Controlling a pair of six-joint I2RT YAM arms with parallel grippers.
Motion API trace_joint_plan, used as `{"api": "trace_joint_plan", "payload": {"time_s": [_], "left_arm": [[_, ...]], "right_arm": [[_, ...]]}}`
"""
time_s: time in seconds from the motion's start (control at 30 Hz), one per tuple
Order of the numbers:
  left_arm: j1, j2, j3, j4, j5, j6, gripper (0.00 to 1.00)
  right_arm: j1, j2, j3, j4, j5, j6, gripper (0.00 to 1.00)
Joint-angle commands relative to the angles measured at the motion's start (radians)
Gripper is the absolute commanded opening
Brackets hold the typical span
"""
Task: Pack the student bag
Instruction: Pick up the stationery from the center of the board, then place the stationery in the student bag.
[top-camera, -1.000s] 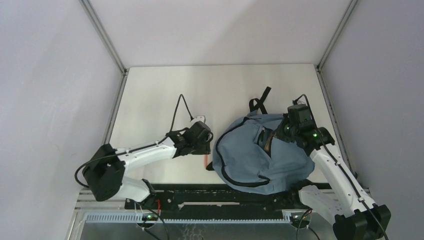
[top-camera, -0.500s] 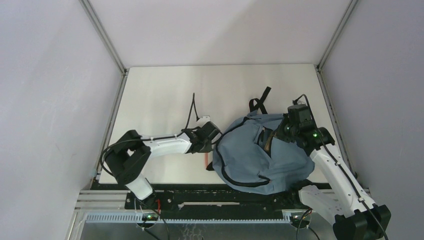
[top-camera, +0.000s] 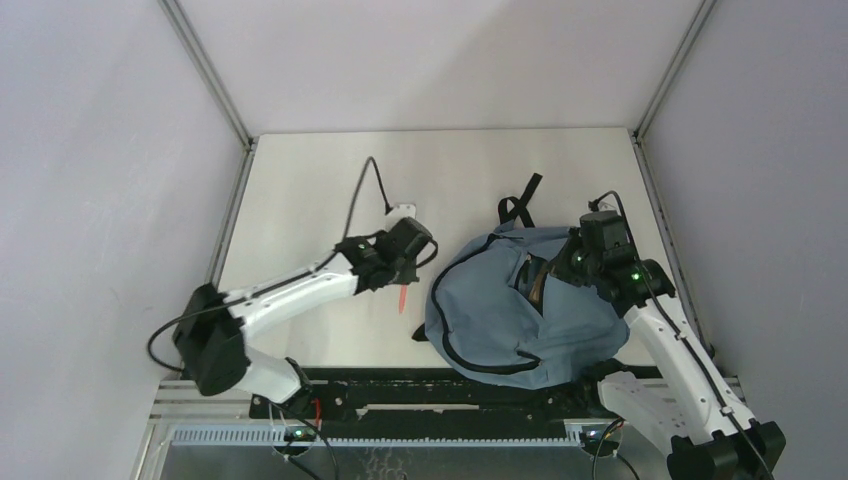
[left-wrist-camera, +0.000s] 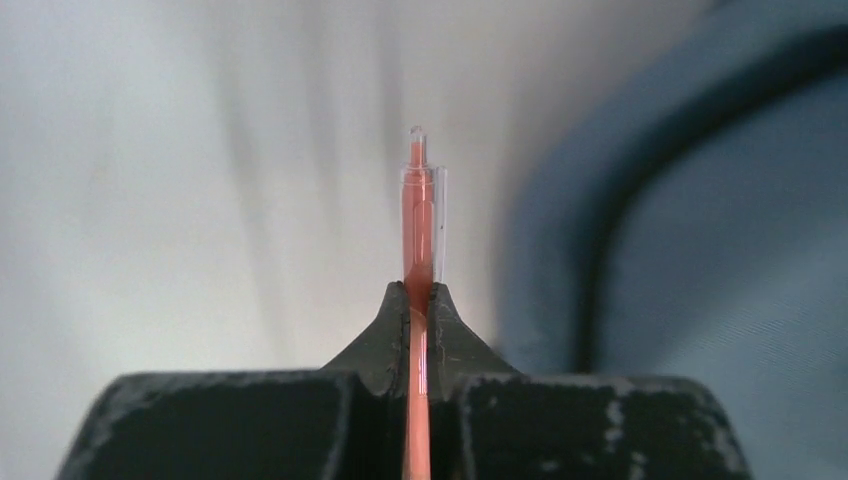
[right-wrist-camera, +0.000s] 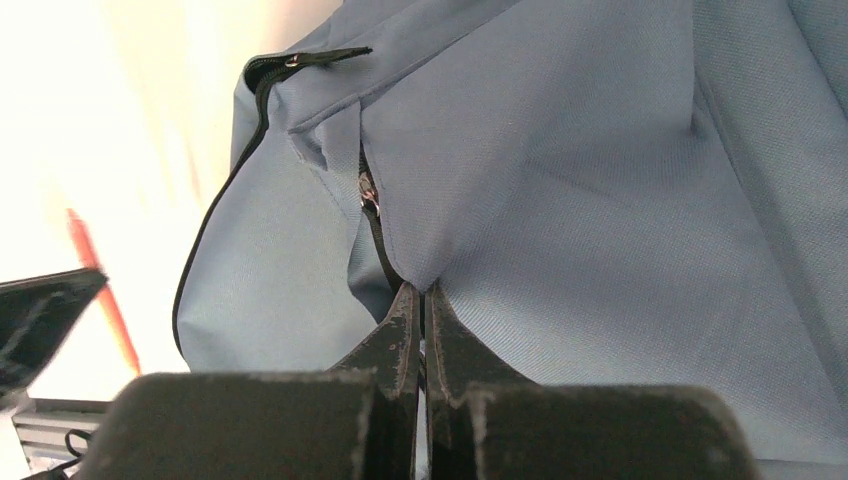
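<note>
From above, the soft, rounded, dusty-blue fabric student bag (top-camera: 500, 320) with black zipper trim and black straps lies on the right half of the pale, smooth counter (top-camera: 300, 190), close to the near edge. Its top loop points toward the far wall. The left gripper (top-camera: 402, 283) hovers just left of the bag, its jaws pressed together on a slim, translucent red plastic pen (top-camera: 401, 300), which hangs clear of the bag. The right gripper (top-camera: 548, 283) sits on the bag's upper right part, at the dark gap of the unzipped opening.

In the left wrist view, the fingers are clamped tight on the pen (left-wrist-camera: 418, 215). Its shaft runs straight out past the fingertips and ends in a clear tip. The bag's blue fabric and dark trim fill the right side, blurred.

In the right wrist view, the jaws are closed almost completely, pinching a fold of the bag's fabric (right-wrist-camera: 600, 200) beside the black zipper. The pen (right-wrist-camera: 100, 275) shows at the far left against the bright counter, apart from the bag.
</note>
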Motion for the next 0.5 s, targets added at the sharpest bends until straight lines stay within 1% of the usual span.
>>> {"api": "trace_joint_plan", "payload": {"time_s": [0.0,0.03,0.1,0.17,0.27,0.3,0.37,0.47], "left_arm": [[-0.016,-0.136,0.126,0.076,0.29,0.133,0.0],[-0.029,-0.13,0.152,0.102,0.38,0.141,0.0],[-0.066,-0.08,0.217,0.103,0.525,0.156,0.0],[-0.104,-0.019,0.271,0.104,0.624,0.149,0.0],[-0.131,0.043,0.278,0.222,0.79,0.083,0.0],[-0.135,0.056,0.28,0.253,0.827,0.062,0.0],[-0.138,0.08,0.297,0.287,0.844,0.025,0.0],[-0.138,0.143,0.353,0.287,0.869,0.0,0.0]], "right_arm": [[-0.01,-0.034,0.01,0.063,-0.012,-0.017,0.0],[-0.01,-0.034,0.01,0.066,-0.012,-0.016,0.0],[-0.01,-0.03,0.01,0.07,-0.013,-0.014,0.0],[-0.01,-0.028,0.01,0.074,-0.037,-0.011,0.0],[-0.01,-0.031,0.01,0.08,-0.05,-0.008,0.0],[-0.009,-0.034,0.01,0.08,-0.054,-0.007,0.0],[-0.01,-0.04,0.01,0.078,-0.06,-0.003,0.0],[-0.01,-0.041,0.01,0.072,-0.06,-0.003,0.0]]}}
